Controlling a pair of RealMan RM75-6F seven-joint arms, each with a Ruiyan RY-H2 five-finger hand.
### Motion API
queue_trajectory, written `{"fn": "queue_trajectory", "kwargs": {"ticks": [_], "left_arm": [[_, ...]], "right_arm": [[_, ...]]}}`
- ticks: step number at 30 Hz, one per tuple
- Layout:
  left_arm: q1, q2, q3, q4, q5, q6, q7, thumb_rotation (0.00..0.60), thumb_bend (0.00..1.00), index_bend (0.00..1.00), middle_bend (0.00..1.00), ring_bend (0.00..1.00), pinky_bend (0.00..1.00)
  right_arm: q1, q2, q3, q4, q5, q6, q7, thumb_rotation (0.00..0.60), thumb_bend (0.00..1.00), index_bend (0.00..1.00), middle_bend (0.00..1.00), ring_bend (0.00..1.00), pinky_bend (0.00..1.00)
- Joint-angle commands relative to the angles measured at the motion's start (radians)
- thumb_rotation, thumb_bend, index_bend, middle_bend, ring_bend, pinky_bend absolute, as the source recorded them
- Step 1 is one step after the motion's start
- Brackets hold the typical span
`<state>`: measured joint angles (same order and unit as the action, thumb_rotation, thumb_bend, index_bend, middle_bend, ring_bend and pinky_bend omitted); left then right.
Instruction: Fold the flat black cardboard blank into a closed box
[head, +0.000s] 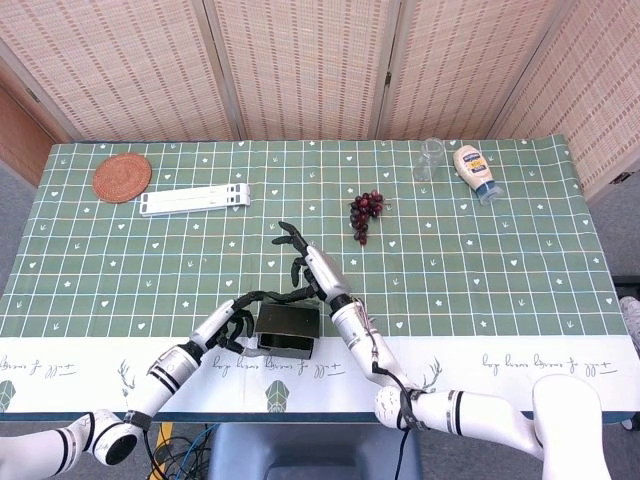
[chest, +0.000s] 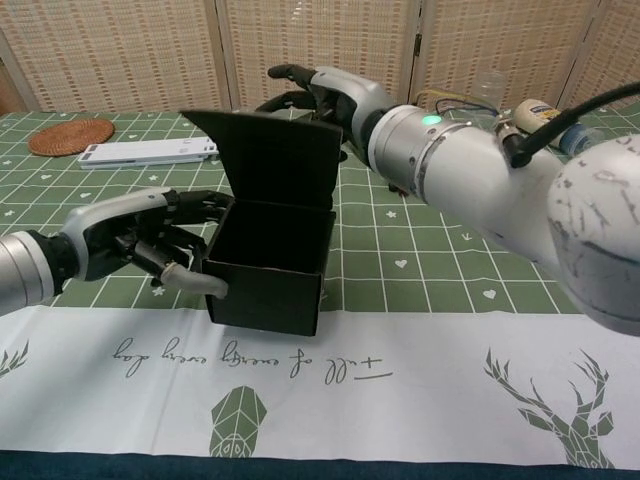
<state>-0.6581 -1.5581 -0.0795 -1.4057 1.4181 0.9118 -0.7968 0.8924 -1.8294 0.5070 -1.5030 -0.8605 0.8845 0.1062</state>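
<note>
The black cardboard box (chest: 268, 272) stands near the table's front edge, its mouth facing up. Its hinged lid (chest: 277, 160) leans forward over the opening, half closed. From above, the lid covers most of the box (head: 287, 330). My left hand (chest: 148, 243) grips the box's left wall, thumb along the lower front corner; it also shows in the head view (head: 228, 324). My right hand (chest: 322, 94) is behind the lid with fingers spread, touching its back near the top edge (head: 310, 268). The inside of the box looks empty.
A bunch of dark grapes (head: 364, 208) lies just beyond the right hand. A glass (head: 431, 158) and a mayonnaise bottle (head: 474, 172) stand at the back right. A woven coaster (head: 121, 177) and a white folded stand (head: 194, 199) lie at the back left.
</note>
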Motion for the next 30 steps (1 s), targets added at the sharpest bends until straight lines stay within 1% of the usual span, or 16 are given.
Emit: {"fn": "queue_trajectory", "kwargs": {"ticks": [1, 5, 10, 15, 18, 20, 21, 24, 25, 27, 30], "left_arm": [[0.012, -0.024, -0.032, 0.013, -0.074, -0.001, 0.066, 0.600, 0.12, 0.30, 0.39, 0.60, 0.81], [0.027, -0.046, -0.067, 0.016, -0.151, 0.011, 0.125, 0.600, 0.12, 0.29, 0.39, 0.60, 0.81], [0.047, -0.076, -0.108, 0.029, -0.223, 0.039, 0.175, 0.600, 0.12, 0.28, 0.39, 0.60, 0.81], [0.062, -0.101, -0.133, 0.036, -0.267, 0.061, 0.228, 0.600, 0.12, 0.25, 0.39, 0.60, 0.81], [0.069, -0.109, -0.143, 0.027, -0.290, 0.067, 0.264, 0.600, 0.12, 0.22, 0.37, 0.60, 0.81], [0.072, -0.104, -0.145, 0.016, -0.295, 0.059, 0.276, 0.600, 0.12, 0.18, 0.33, 0.60, 0.81], [0.072, -0.099, -0.144, 0.011, -0.296, 0.050, 0.277, 0.600, 0.12, 0.14, 0.29, 0.59, 0.81], [0.072, -0.077, -0.140, -0.006, -0.293, 0.020, 0.281, 0.600, 0.12, 0.02, 0.13, 0.56, 0.81], [0.073, -0.072, -0.139, -0.010, -0.291, 0.015, 0.281, 0.600, 0.12, 0.00, 0.09, 0.55, 0.81], [0.075, -0.061, -0.137, -0.020, -0.286, 0.001, 0.278, 0.600, 0.12, 0.00, 0.05, 0.54, 0.81], [0.077, -0.044, -0.132, -0.031, -0.277, -0.017, 0.277, 0.600, 0.11, 0.00, 0.01, 0.51, 0.81]], "right_arm": [[0.024, 0.035, -0.005, -0.027, 0.039, -0.044, -0.037, 0.600, 0.00, 0.00, 0.25, 0.72, 1.00], [0.055, 0.074, -0.026, -0.035, 0.071, -0.081, -0.099, 0.600, 0.00, 0.00, 0.33, 0.74, 1.00], [0.089, 0.121, -0.046, -0.051, 0.117, -0.116, -0.155, 0.600, 0.00, 0.00, 0.34, 0.75, 1.00], [0.121, 0.126, -0.080, -0.039, 0.104, -0.086, -0.224, 0.600, 0.00, 0.00, 0.35, 0.75, 1.00], [0.142, 0.115, -0.109, -0.023, 0.071, -0.059, -0.276, 0.600, 0.00, 0.00, 0.35, 0.75, 1.00], [0.155, 0.104, -0.132, -0.007, 0.043, -0.036, -0.318, 0.600, 0.00, 0.02, 0.35, 0.75, 1.00], [0.160, 0.099, -0.141, -0.001, 0.034, -0.028, -0.334, 0.600, 0.00, 0.03, 0.35, 0.75, 1.00], [0.173, 0.082, -0.162, 0.019, 0.026, -0.012, -0.375, 0.600, 0.00, 0.07, 0.35, 0.75, 1.00], [0.176, 0.076, -0.166, 0.025, 0.026, -0.008, -0.384, 0.600, 0.00, 0.08, 0.34, 0.75, 1.00], [0.180, 0.062, -0.174, 0.036, 0.024, 0.001, -0.397, 0.600, 0.00, 0.09, 0.34, 0.75, 1.00], [0.184, 0.047, -0.182, 0.043, 0.023, 0.009, -0.414, 0.600, 0.00, 0.09, 0.34, 0.75, 1.00]]}}
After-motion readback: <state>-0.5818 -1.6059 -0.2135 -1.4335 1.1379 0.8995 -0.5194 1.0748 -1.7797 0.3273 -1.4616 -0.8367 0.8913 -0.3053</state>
